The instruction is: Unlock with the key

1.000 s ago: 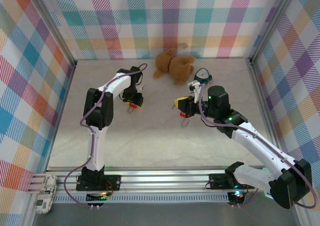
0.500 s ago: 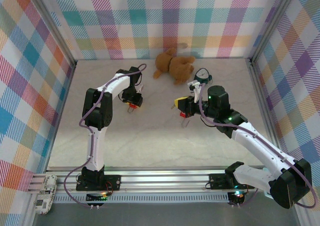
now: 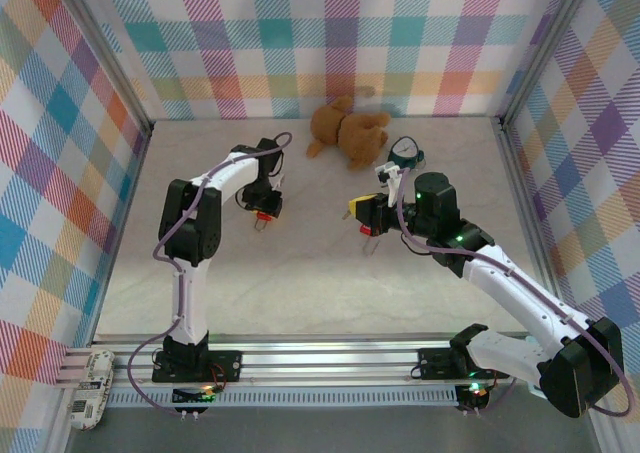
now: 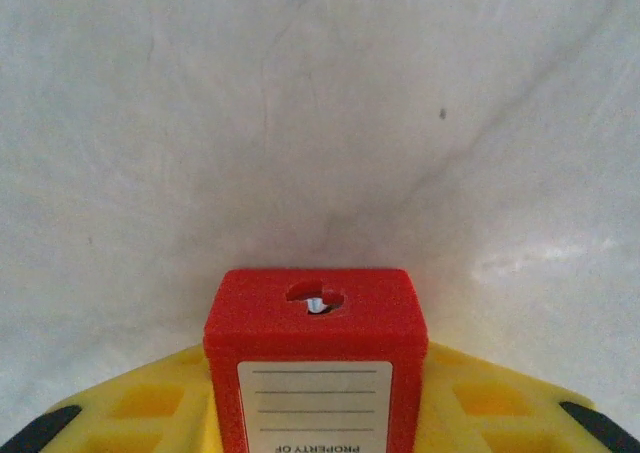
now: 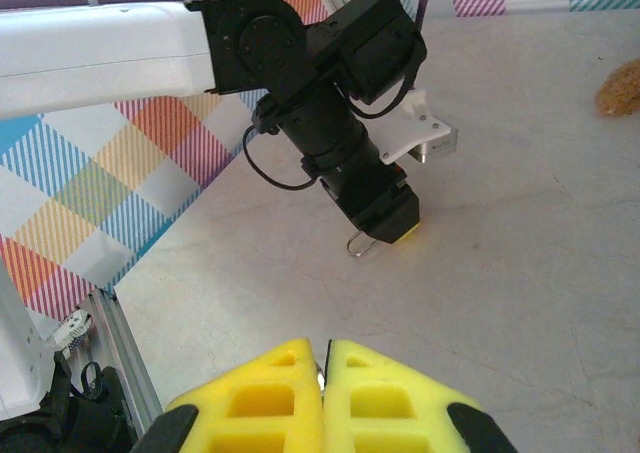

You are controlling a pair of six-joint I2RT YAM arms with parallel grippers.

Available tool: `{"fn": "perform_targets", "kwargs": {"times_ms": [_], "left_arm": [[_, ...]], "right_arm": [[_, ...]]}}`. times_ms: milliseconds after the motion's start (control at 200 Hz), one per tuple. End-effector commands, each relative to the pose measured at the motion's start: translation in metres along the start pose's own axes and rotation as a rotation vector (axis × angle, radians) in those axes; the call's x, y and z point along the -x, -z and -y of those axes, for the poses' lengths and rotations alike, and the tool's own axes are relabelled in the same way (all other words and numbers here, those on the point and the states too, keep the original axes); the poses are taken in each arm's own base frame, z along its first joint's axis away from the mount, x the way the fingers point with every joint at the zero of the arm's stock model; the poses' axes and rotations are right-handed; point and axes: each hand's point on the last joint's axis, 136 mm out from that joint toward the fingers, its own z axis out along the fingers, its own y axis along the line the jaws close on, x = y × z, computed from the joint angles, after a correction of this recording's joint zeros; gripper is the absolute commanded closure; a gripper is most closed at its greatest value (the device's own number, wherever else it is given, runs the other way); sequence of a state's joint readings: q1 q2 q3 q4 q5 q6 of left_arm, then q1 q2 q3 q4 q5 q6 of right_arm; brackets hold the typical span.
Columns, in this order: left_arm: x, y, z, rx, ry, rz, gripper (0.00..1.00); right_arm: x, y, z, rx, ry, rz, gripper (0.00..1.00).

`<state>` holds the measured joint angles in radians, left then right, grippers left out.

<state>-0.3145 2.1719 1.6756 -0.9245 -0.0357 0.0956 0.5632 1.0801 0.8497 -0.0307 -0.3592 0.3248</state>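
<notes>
The left gripper (image 4: pixel 315 418) has its yellow ribbed fingers (image 4: pixel 480 403) clamped on the sides of a red square plastic padlock (image 4: pixel 312 318), whose keyhole end faces the wrist camera. In the right wrist view its thin wire shackle (image 5: pixel 360 245) hangs down to the pale marbled tabletop (image 3: pixel 300 273). The right gripper (image 5: pixel 324 361) is pressed together on the tiny slim silvery metal key (image 5: pixel 319 377), only a sliver of it showing at the seam between the yellow fingers, well apart from the padlock and to its right, with a brown plush teddy bear (image 3: pixel 345 133) lying beyond both near the back wall.
</notes>
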Motion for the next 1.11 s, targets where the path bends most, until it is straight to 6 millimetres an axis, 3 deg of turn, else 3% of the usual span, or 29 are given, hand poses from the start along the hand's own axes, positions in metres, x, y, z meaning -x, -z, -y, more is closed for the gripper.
{"fn": "perform_targets", "kwargs": {"times_ms": [0, 245, 470, 575, 820, 1100], "left_arm": [[-0.028, 0.006, 0.010, -0.003, 0.009, -0.053, 0.63], [-0.015, 0.056, 0.058, -0.072, -0.050, 0.258, 0.67], [-0.025, 0.102, 0.107, -0.094, -0.176, 0.660, 0.70], [-0.036, 0.122, 0.115, -0.141, -0.182, 0.833, 0.65], [-0.076, 0.170, 0.121, -0.162, -0.212, 1.147, 0.69], [-0.116, 0.192, 0.135, -0.168, -0.265, 1.297, 0.70]], "right_arm": [[0.002, 0.001, -0.003, 0.006, 0.013, 0.013, 0.97], [0.006, -0.001, 0.000, -0.014, 0.019, 0.022, 0.97], [0.008, -0.011, -0.009, -0.023, 0.054, 0.016, 0.97], [0.012, -0.011, -0.011, -0.045, 0.076, 0.036, 0.97], [0.006, -0.018, -0.019, -0.076, 0.107, 0.028, 0.97], [-0.003, -0.039, -0.049, -0.056, 0.111, 0.041, 0.97]]}}
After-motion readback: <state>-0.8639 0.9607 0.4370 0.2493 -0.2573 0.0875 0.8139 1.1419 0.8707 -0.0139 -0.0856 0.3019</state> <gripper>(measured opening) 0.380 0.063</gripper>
